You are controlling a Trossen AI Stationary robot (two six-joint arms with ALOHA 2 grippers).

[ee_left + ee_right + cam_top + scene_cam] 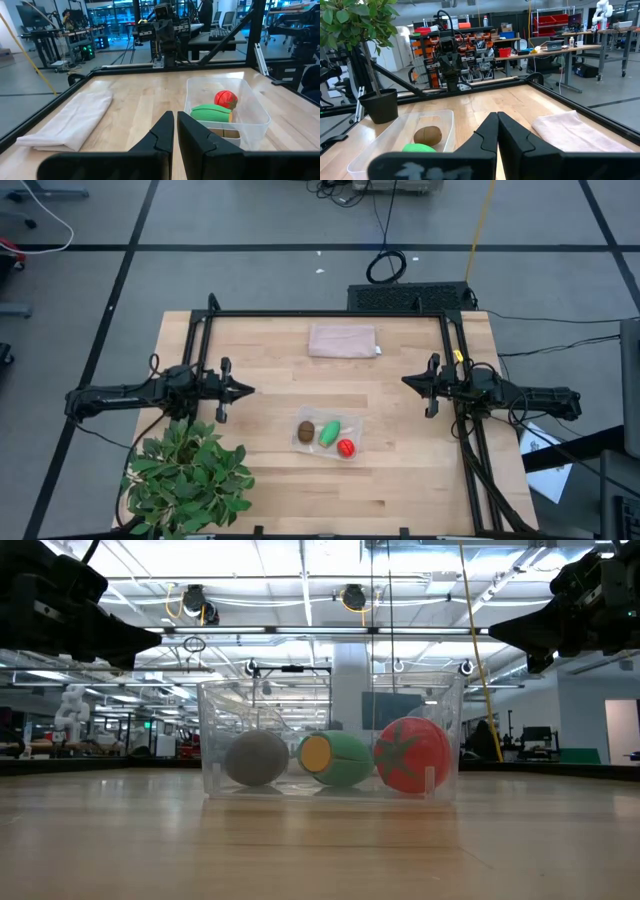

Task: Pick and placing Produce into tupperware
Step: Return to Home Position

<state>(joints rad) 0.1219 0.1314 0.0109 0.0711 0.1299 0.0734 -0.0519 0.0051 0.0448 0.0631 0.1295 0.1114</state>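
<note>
We see little left to go wrong, but two things deserve watching. The left gripper [243, 391] hovers above the table just beside the potted plant [190, 475]. Any swing of that arm toward the near edge could brush the leaves or snag its cables, and that is our main worry. The tupperware [352, 423] looks light, so a low pass by either arm could nudge it, though both are well apart from it. The right gripper [410, 381] hangs on the opposite side, facing inward. Both pincers are pressed together, holding nothing.

Inside the tupperware all three pieces lie in a row: the kiwi [306, 431], the green oval [328, 433] in the middle, and the tomato [346, 447]. They seem not quite to touch, though the plastic wall makes that hard to confirm. A folded cloth [342, 340] lies well apart, toward the far edge.
</note>
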